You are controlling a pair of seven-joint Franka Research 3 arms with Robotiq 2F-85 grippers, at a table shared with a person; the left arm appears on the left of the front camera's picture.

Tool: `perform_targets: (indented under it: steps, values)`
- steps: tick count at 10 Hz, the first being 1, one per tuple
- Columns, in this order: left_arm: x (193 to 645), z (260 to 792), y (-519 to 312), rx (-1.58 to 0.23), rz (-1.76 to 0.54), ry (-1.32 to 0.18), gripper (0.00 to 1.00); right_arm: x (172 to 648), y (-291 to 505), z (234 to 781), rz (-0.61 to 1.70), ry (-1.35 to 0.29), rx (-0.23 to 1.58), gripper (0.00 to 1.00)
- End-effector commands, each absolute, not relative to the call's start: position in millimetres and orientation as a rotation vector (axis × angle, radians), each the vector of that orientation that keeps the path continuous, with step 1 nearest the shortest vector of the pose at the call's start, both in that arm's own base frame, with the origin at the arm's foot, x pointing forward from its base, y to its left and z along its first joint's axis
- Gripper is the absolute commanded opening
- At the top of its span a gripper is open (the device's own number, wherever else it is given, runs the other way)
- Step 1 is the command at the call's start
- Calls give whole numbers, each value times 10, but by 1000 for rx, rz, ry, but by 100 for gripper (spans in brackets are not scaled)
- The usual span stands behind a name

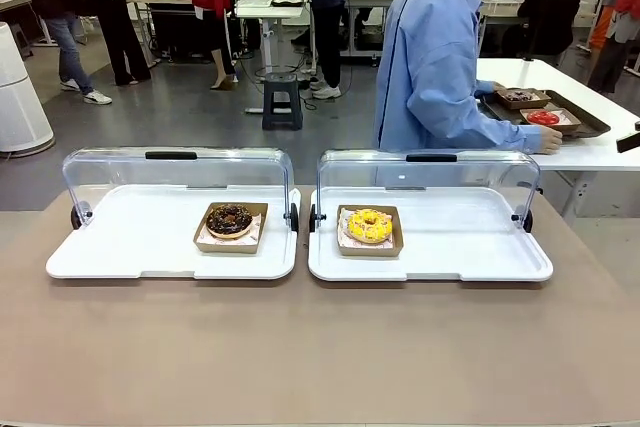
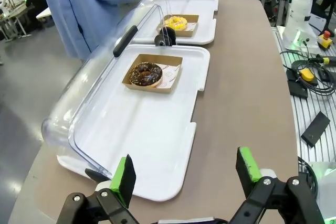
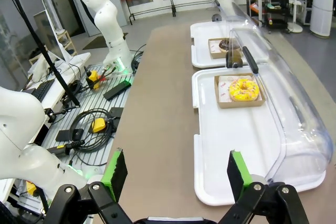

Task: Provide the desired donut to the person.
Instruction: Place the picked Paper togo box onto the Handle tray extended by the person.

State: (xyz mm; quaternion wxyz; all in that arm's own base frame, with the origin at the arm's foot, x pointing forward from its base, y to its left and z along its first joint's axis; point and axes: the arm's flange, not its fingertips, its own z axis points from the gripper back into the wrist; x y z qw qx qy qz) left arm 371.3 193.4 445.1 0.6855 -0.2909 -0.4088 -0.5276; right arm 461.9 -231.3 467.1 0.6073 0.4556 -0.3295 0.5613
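A chocolate donut (image 1: pixel 229 219) (image 2: pixel 146 73) (image 3: pixel 224 44) sits in a cardboard tray on the left white tray (image 1: pixel 120 247). A yellow-frosted donut (image 1: pixel 369 225) (image 2: pixel 175 23) (image 3: pixel 243 88) lies in its own cardboard tray on the right white tray (image 1: pixel 470 247). Both clear lids (image 1: pixel 175 175) are swung open. The person (image 1: pixel 435 57) in a light blue shirt stands beyond the table, turned toward a side table, one hand (image 1: pixel 548 139) on it. My left gripper (image 2: pixel 184 174) is open above the table's near end. My right gripper (image 3: pixel 176 174) is open over bare tabletop.
A side table (image 1: pixel 600 152) at the right back holds a dark tray (image 1: pixel 590 119) with a brown donut (image 1: pixel 520 96) and a red one (image 1: pixel 543 118). The brown tabletop (image 1: pixel 320 347) stretches in front of the trays. Cables and boxes (image 3: pixel 89 124) lie beside the table.
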Motion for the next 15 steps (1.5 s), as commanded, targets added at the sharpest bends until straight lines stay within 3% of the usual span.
perform_targets:
  steps: [1,7,15]
  values:
    - [3687,4414,1948,-619,-1166,-923,100,4615,-2297,4684,1302,-761,1059,100]
    - [3697,4435,1961,-640,-1171,-912,100,4615,-2297,4684,1302,-761,1059,100]
    - [3658,4455,2002,-717,-1234,-1082,100,4615,-2297,4684,1302,-761,1059,100]
